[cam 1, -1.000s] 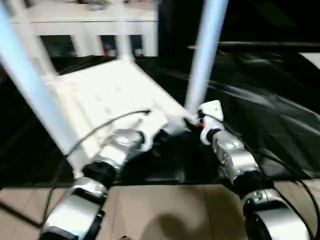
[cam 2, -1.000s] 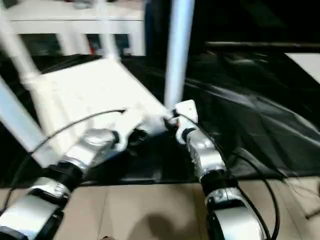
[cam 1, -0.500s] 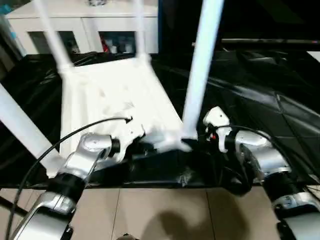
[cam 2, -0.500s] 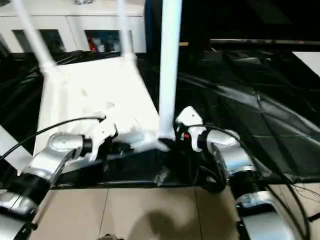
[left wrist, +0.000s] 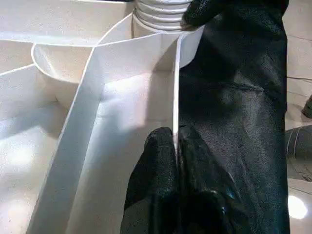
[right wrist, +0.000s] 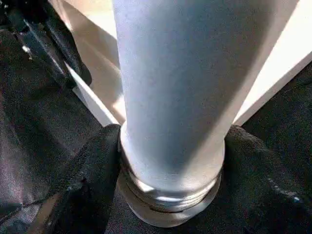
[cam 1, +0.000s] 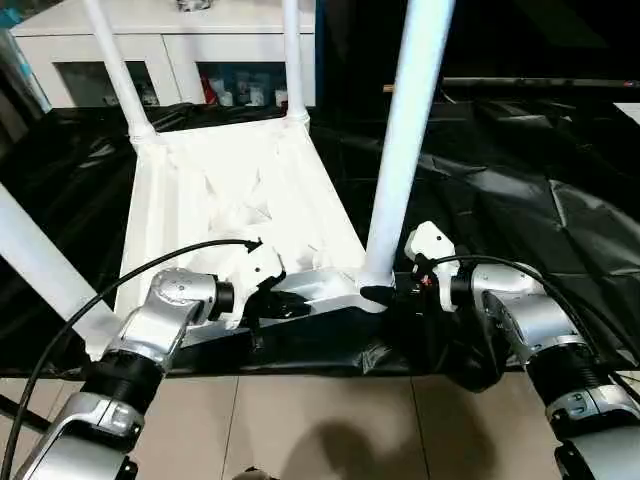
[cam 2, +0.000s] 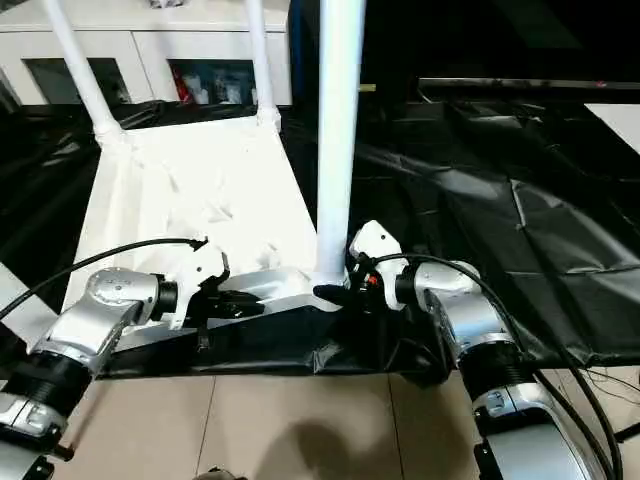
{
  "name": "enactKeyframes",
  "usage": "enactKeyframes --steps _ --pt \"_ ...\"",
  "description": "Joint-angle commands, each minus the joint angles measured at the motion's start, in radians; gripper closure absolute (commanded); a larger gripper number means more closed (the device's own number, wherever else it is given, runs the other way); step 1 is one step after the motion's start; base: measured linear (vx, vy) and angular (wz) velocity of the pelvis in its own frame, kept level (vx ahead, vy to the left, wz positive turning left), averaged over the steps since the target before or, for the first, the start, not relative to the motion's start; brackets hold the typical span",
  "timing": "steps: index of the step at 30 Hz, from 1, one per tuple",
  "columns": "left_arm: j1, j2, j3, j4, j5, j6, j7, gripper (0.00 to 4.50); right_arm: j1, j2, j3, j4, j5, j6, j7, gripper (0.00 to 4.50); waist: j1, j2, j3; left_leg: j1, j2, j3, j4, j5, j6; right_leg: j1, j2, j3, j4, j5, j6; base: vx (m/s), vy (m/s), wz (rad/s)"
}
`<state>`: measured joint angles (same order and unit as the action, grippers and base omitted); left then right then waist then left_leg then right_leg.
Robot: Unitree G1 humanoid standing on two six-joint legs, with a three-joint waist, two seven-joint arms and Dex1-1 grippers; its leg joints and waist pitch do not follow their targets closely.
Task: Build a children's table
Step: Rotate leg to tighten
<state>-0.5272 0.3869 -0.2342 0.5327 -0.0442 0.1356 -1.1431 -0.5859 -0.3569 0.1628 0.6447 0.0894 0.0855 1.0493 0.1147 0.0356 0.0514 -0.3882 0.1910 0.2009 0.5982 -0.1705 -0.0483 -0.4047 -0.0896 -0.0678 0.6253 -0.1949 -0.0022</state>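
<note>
We judge the table (cam 1: 240, 200) light, stiff and slick: our left gripper (left wrist: 174, 146) pinches its near rim, our right gripper (right wrist: 170, 146) clasps the near-right leg (cam 1: 405, 140) low.

White tabletop (cam 1: 215, 190), glossy black sheet (cam 1: 520, 190)

No lettering, label, brand or number can be read on anything here.

black plastic sheet (cam 1: 520, 170) over work table, beige tiles (cam 1: 330, 430) along bottom, white glass-door cabinet (cam 1: 190, 45) upper left
</note>
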Motion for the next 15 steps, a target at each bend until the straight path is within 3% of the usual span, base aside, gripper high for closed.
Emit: enactKeyframes --steps 1,3,6,8,10,11,13,15 --pt "-0.007 -0.038 0.02 -0.008 -0.044 -0.017 0.024 4.5 -0.005 0.036 -0.02 0.024 0.027 0.021 -0.04 1.78 0.001 -0.022 -0.068 0.017 0.042 -0.021 -0.066 -0.181 0.061 0.044 -0.063 0.044 -0.075 -0.195 -0.228 0.0 0.0 0.0" --pt "-0.019 -0.051 0.017 0.021 -0.012 -0.024 0.084 4.5 -0.005 0.058 -0.037 0.045 0.023 0.03 -0.105 1.78 -0.002 -0.023 -0.066 0.018 0.042 -0.021 -0.068 -0.193 0.054 0.042 -0.062 0.045 -0.077 -0.212 -0.225 0.0 0.0 0.0" --pt "-0.057 -0.108 0.004 0.103 0.07 0.008 0.269 4.5 -0.01 0.13 -0.071 0.119 -0.022 0.062 -0.362 1.78 -0.009 -0.023 -0.06 0.025 0.04 -0.023 -0.074 -0.229 0.021 0.039 -0.065 0.047 -0.089 -0.304 -0.2 0.0 0.0 0.0" --pt "-0.076 -0.147 0.014 0.131 0.077 0.032 0.343 4.5 -0.01 0.168 -0.097 0.139 -0.022 0.082 -0.473 1.78 -0.013 -0.024 -0.058 0.031 0.038 -0.027 -0.077 -0.277 -0.006 0.037 -0.068 0.046 -0.1 -0.391 -0.175 0.0 0.0 0.0" --pt "-0.104 -0.191 0.018 0.168 0.096 0.051 0.436 4.5 -0.012 0.217 -0.134 0.162 -0.011 0.115 -0.602 1.78 -0.021 -0.021 -0.055 0.031 0.036 -0.027 -0.081 -0.297 -0.013 0.032 -0.065 0.047 -0.106 -0.419 -0.161 0.0 0.0 0.0" --pt "-0.123 -0.219 0.018 0.194 0.11 0.065 0.493 4.5 -0.012 0.246 -0.142 0.172 -0.021 0.123 -0.675 1.78 -0.02 -0.018 -0.055 0.038 0.038 -0.028 -0.081 -0.321 -0.02 0.027 -0.065 0.047 -0.111 -0.441 -0.152 0.0 0.0 0.0" --pt "-0.15 -0.262 0.017 0.229 0.119 0.076 0.556 4.5 -0.017 0.294 -0.139 0.186 -0.041 0.123 -0.755 1.78 -0.019 -0.012 -0.055 0.043 0.037 -0.03 -0.082 -0.346 -0.027 0.024 -0.068 0.046 -0.115 -0.454 -0.146 0.0 0.0 0.0" --pt "-0.163 -0.284 0.011 0.248 0.127 0.068 0.566 4.5 -0.023 0.321 -0.124 0.192 -0.06 0.101 -0.777 1.78 -0.02 -0.013 -0.057 0.037 0.036 -0.032 -0.086 -0.345 -0.027 0.03 -0.068 0.045 -0.116 -0.438 -0.138 0.0 0.0 0.0"
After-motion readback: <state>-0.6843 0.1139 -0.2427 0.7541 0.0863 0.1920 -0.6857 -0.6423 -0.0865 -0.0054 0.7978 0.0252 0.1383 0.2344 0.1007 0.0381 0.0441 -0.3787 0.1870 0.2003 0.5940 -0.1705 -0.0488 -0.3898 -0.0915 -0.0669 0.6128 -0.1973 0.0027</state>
